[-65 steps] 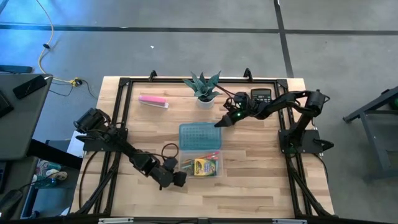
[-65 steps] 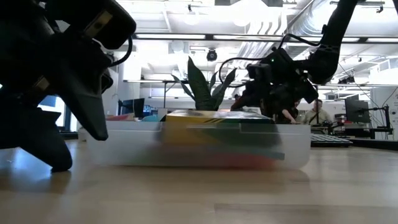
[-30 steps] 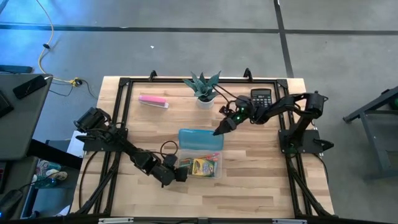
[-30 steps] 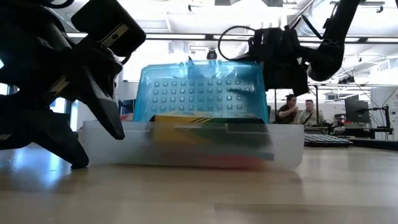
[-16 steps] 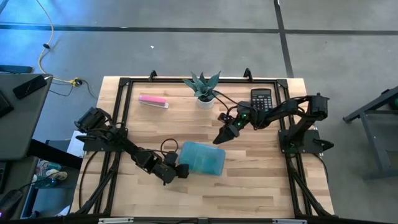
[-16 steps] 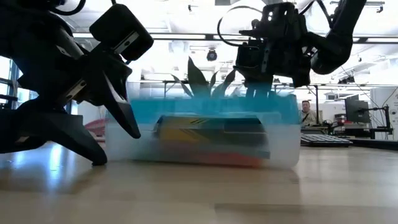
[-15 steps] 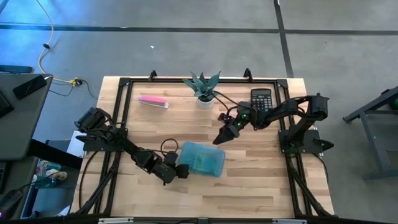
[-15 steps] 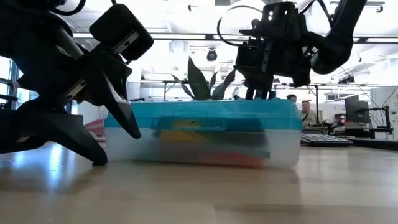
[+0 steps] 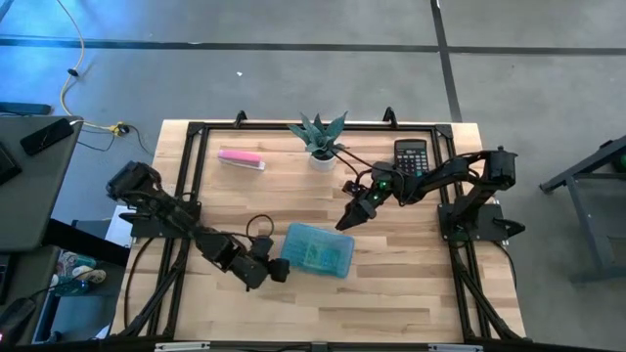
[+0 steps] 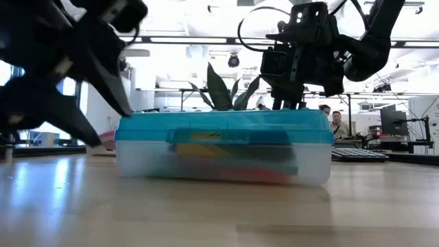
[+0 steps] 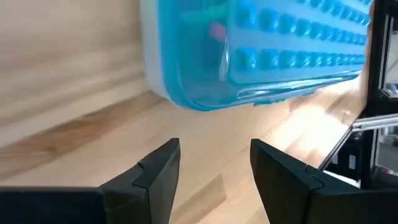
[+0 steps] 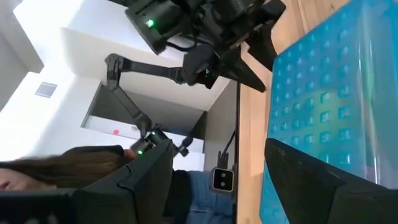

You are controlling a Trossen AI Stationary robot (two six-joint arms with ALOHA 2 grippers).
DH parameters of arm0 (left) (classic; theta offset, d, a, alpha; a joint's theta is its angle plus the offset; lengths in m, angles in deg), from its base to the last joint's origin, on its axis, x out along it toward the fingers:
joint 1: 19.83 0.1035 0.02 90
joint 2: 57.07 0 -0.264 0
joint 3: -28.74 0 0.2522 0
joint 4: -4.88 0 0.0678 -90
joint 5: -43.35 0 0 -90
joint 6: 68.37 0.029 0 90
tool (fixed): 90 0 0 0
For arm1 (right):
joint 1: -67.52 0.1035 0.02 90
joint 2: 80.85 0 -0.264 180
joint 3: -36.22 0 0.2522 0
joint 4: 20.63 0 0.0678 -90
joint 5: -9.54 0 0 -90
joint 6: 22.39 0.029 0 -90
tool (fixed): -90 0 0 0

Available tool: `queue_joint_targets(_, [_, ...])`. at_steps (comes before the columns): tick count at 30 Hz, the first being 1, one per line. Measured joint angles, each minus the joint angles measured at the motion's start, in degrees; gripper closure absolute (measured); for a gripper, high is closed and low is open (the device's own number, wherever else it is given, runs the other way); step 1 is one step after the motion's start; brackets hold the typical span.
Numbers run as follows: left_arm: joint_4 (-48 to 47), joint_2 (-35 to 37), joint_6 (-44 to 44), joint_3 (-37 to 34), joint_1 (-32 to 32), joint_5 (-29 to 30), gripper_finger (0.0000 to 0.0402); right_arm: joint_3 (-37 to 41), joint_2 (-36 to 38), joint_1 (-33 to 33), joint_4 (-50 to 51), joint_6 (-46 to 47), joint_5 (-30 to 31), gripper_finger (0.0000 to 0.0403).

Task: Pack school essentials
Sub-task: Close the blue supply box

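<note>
A clear storage box with a blue lid [image 9: 318,250] sits shut on the wooden table [image 9: 391,274], low and centre in the high view. Through its side in the low view the yellow-green crayon box [image 10: 206,140] shows inside; the other contents are too blurred to name. The left gripper [image 9: 277,271] lies just beside the box's left end, fingers [image 11: 155,171] spread and holding nothing. The right gripper [image 9: 344,221] hangs just above the box's upper right corner, fingers apart. A potted plant [image 9: 319,137], a black calculator [image 9: 411,154] and a long pink bar [image 9: 241,158] stand along the table's upper edge.
</note>
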Motion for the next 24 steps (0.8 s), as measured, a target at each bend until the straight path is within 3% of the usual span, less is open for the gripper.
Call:
queue_joint_targets(6, [-6.03,7.72,4.64,0.04,-0.37,6.91,0.0218,-0.68,0.0,1.44,-0.55,-2.41,0.61,0.0159])
queue_joint_targets(11, [-5.29,11.35,15.53,0.08,3.35,10.44,0.0218,-4.42,0.0,3.82,5.31,-6.52,2.11,0.019])
queue_joint_targets(17, [-4.42,12.08,28.42,0.74,9.68,3.34,0.0221,-11.13,0.0,5.48,20.41,-15.6,2.69,0.0273])
queue_joint_targets(24, [-5.28,12.1,40.97,2.15,13.78,-5.44,0.0266,-14.77,0.0,8.1,30.59,-18.53,11.71,0.0376])
